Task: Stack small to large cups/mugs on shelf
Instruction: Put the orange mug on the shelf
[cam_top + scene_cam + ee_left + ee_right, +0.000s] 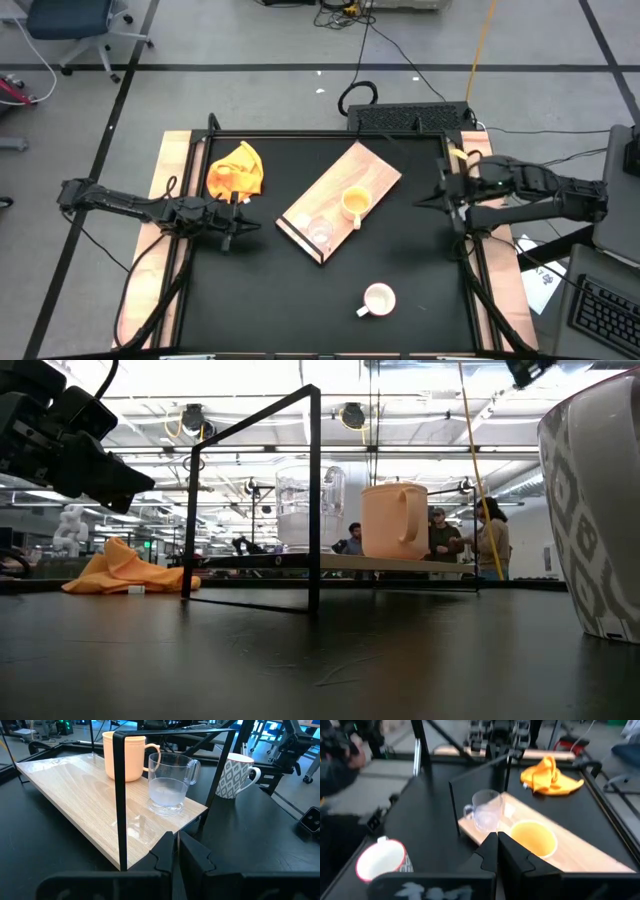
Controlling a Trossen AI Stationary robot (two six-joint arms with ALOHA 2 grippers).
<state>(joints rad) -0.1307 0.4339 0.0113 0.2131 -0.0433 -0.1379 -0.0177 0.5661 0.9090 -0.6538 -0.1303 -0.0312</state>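
The light wood shelf (pixel 340 200) lies slanted in the table's middle on a black frame. On it stand the yellow-orange mug (pixel 354 203) and the clear glass cup (pixel 319 231), both upright on their bases; they also show in the left wrist view (pixel 125 755) (pixel 170 785). The white patterned mug (pixel 378 299) stands on the black tabletop near the front edge. My left gripper (pixel 252 227) is shut and empty, left of the shelf. My right gripper (pixel 424 201) is shut and empty, right of the shelf.
A yellow cloth (pixel 236 172) lies at the table's far left. Black frame posts (pixel 120 795) stand at the shelf's corners. People stand in the room behind (pixel 440 535). Bare tabletop lies at the front left (pixel 260 300).
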